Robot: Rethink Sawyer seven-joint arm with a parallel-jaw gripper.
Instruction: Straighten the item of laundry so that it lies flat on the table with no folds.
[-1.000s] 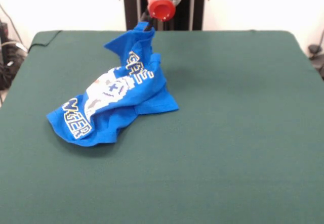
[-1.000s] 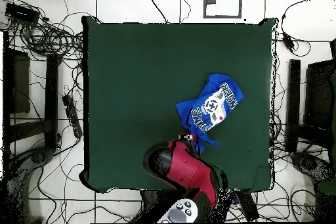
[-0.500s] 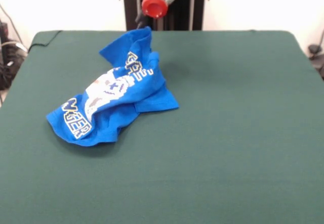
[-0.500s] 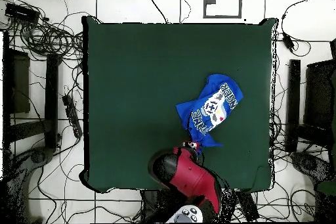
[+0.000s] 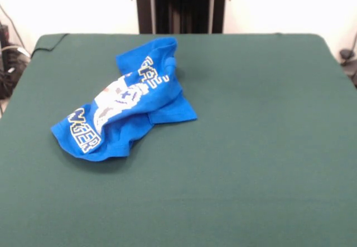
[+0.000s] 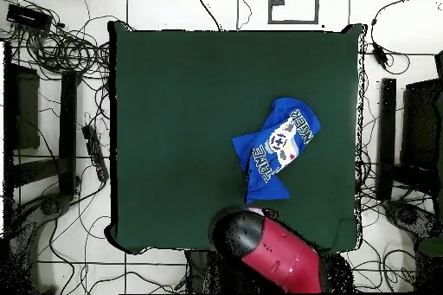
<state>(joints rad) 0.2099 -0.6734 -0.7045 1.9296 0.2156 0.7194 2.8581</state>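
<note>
T-shirt (image 5: 124,103) is bright blue and sits crumpled on your dark green table (image 5: 251,146), left of centre in the front view and in the far half, with white pixel lettering and part of the controller print facing up across several folds. Its nearer end bunches into a rounded lump, one flat flap lies out to the right, and the far end is creased and slightly raised. Beyond it, overhead, you only get the red and black arm (image 6: 275,255) over the table edge, clear of the cloth; can't tell how the fingers are set.
</note>
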